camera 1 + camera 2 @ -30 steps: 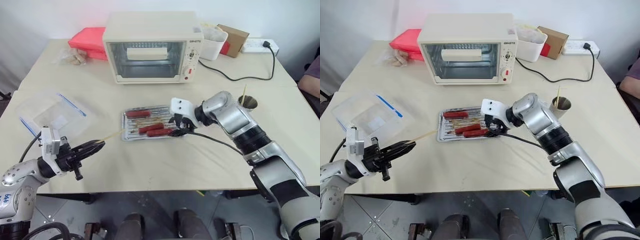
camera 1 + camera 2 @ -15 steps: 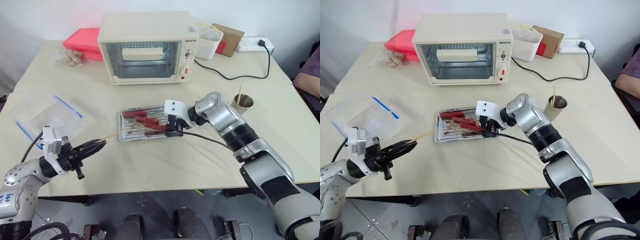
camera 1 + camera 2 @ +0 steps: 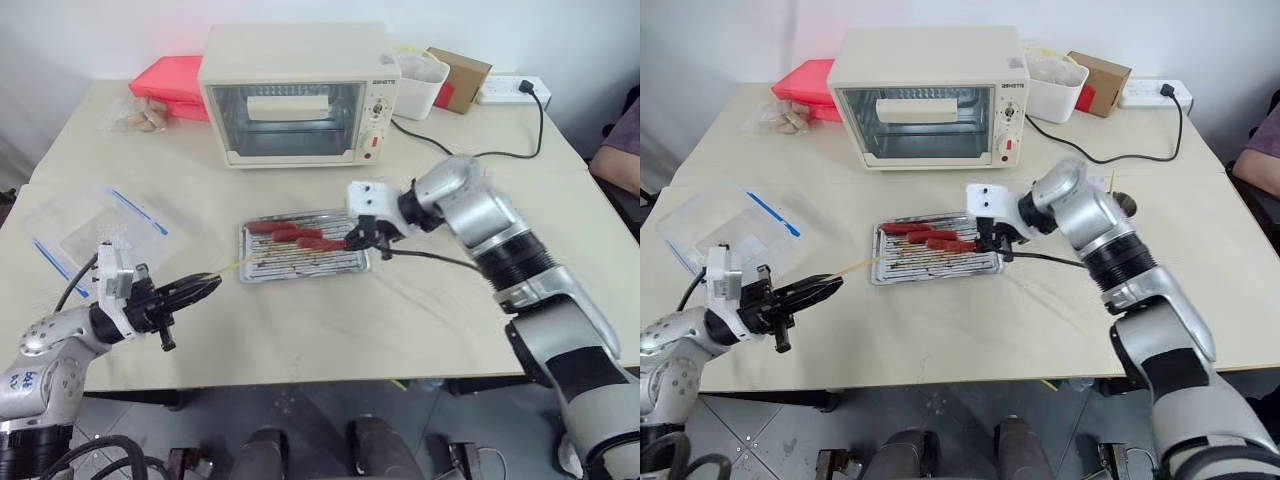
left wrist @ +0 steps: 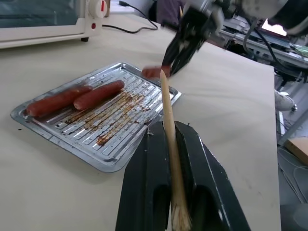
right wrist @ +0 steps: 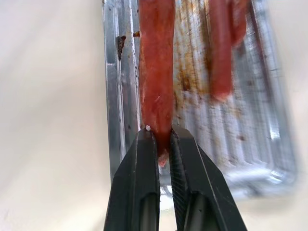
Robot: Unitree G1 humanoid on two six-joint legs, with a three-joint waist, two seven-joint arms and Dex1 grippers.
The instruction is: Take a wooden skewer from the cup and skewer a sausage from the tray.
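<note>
Since the earlier frame the right gripper [image 3: 992,240] has closed on one sausage [image 3: 327,243] and raised its end off the tray [image 3: 300,271]; a second ago that sausage lay flat on the rack near the tray's near edge. Right gripper: fingers clamped on the sausage end, at the tray's right side; the sausage reaches left over the rack. Two further sausages [image 3: 908,228] lie at the tray's far left part. Left gripper [image 3: 205,287]: fingers together, clamped on the wooden skewer [image 3: 228,267], low at the near left of the table [image 3: 400,310]; the skewer's pointed end reaches right toward the tray's left edge and stops just short of it. Cup [image 3: 1124,203]: right of the tray, partly hidden behind the right arm. Toaster oven [image 3: 300,95]: cream, at the far side of the table, glass door shut. Clear plastic box with blue clips [image 3: 105,220]: left of the tray. Red container [image 3: 168,86]: far left, beside the oven. White tub [image 3: 422,82] and cardboard box [image 3: 465,78]: far right.
</note>
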